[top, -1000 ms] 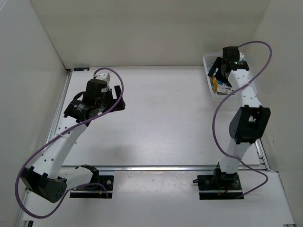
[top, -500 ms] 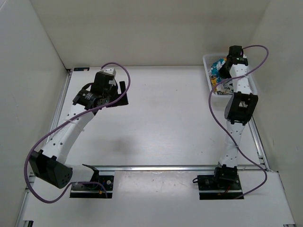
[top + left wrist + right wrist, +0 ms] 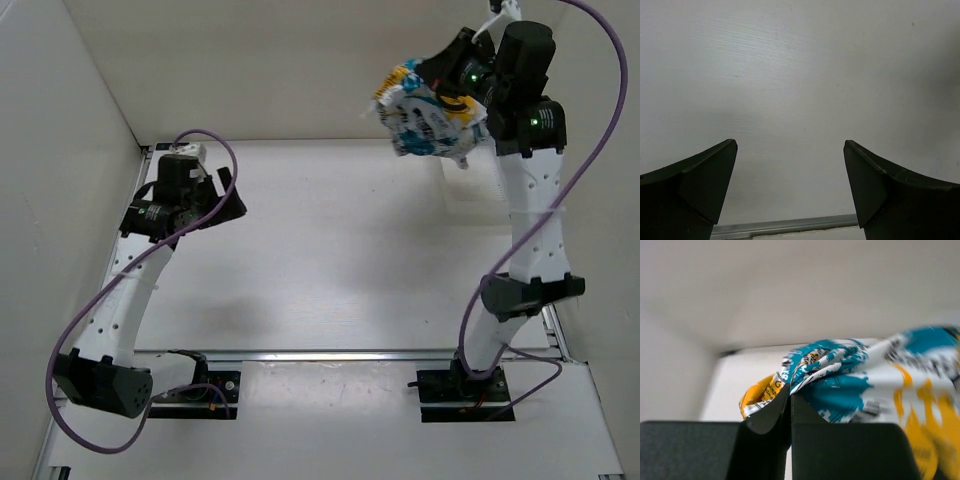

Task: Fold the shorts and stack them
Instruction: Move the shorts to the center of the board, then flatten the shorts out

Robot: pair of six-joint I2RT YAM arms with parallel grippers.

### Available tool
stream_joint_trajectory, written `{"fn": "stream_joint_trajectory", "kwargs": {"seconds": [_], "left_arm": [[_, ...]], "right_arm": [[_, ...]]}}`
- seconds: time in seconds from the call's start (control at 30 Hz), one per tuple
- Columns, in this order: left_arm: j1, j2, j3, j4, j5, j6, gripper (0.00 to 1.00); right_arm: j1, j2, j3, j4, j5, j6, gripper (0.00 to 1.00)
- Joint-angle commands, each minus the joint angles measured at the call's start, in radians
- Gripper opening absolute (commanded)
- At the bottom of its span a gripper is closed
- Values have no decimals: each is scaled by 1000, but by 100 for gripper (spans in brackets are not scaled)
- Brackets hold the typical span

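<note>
The shorts, white fabric printed in teal, yellow-orange and black, hang bunched in the air above the table's back right. My right gripper is raised high and shut on a fold of them. In the right wrist view the jaws are pressed together on a pinch of the shorts, and the rest of the fabric spreads to the right, blurred. My left gripper hovers over the back left of the table, open, with only bare tabletop between its fingers.
A corner of the white basket shows under the hanging shorts, mostly hidden by the right arm. White walls close in the left, back and right sides. A metal rail runs along the near edge between the arm bases.
The right gripper has shut on the shorts in the basket and lifted them high, up and to the left. The left arm has swung a little to the left, still open.
</note>
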Motion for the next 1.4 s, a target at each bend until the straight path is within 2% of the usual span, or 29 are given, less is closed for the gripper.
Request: {"fn": "stream_joint_trajectory", "kwargs": {"seconds": [0.0, 0.07, 0.17, 0.3, 0.33, 0.37, 0.4, 0.43, 0.5, 0.6, 0.63, 0.7, 0.73, 0.77, 0.8, 0.83, 0.9, 0.93, 0.97, 1.03, 1.07, 1.13, 1.23, 1.33, 1.37], "left_arm": [[72, -100, 8, -41, 72, -17, 100], [107, -137, 35, -51, 72, -17, 100], [163, -170, 83, -101, 44, -17, 100], [207, -181, 135, -146, 44, -6, 100], [217, -181, 146, -158, 55, -6, 100], [217, -181, 146, -158, 67, -6, 100], [217, -181, 123, -141, 79, -6, 100], [217, -181, 109, -126, 108, -6, 100], [217, -169, 97, -115, 165, -6, 100], [206, -170, 23, -115, 248, -6, 98], [192, -196, -47, -80, 248, -27, 95], [181, -210, -128, -46, 248, -56, 87], [181, -221, -209, -37, 248, -87, 77], [181, -212, -248, -14, 248, -101, 75], [181, -201, -283, -14, 248, -115, 75], [181, -188, -316, -2, 230, -129, 75], [181, -135, -385, 24, 195, -164, 86], [181, -114, -400, 25, 195, -176, 86], [181, -64, -409, 38, 195, -185, 87], [181, -16, -432, 75, 195, -198, 92], [181, 36, -442, 89, 195, -213, 94], [181, 90, -452, 109, 195, -213, 95], [181, 185, -463, 165, 185, -234, 95], [161, 274, -453, 225, 185, -244, 83], [152, 297, -436, 225, 185, -244, 60]], "right_arm": [[114, -53, 59, 42, -295, -6, 0], [197, -76, 59, 53, -309, -6, 0], [269, -143, -47, 75, -331, 3, 0], [302, -283, -367, 84, -296, -37, 0], [285, -300, -524, 93, -265, -37, 7], [269, -309, -595, 102, -265, -37, 27], [228, -290, -649, 93, -254, -37, 64], [210, -267, -701, 63, -242, -49, 68], [196, -228, -722, -14, -108, -49, 67], [232, -384, -896, 45, 8, -39, 67], [232, -422, -944, 76, 57, -29, 64], [233, -502, -1057, 76, 57, 4, 55], [245, -519, -1094, 76, 40, 15, 55], [274, -547, -1166, 76, 22, 40, 55], [300, -559, -1200, 76, 7, 52, 56], [333, -559, -1232, 76, -4, 70, 64], [459, -570, -1315, 102, -15, 130, 74], [507, -570, -1337, 117, -15, 152, 81], [603, -535, -1352, 140, 5, 173, 84], [691, -450, -1352, 141, 55, 198, 91], [756, -412, -1327, 127, 89, 198, 92], [792, -346, -1264, 53, 211, 210, 93], [771, -289, -1253, 42, 215, 228, 94], [713, -289, -1282, 68, 174, 228, 89], [676, -298, -1298, 68, 163, 228, 88]]}}
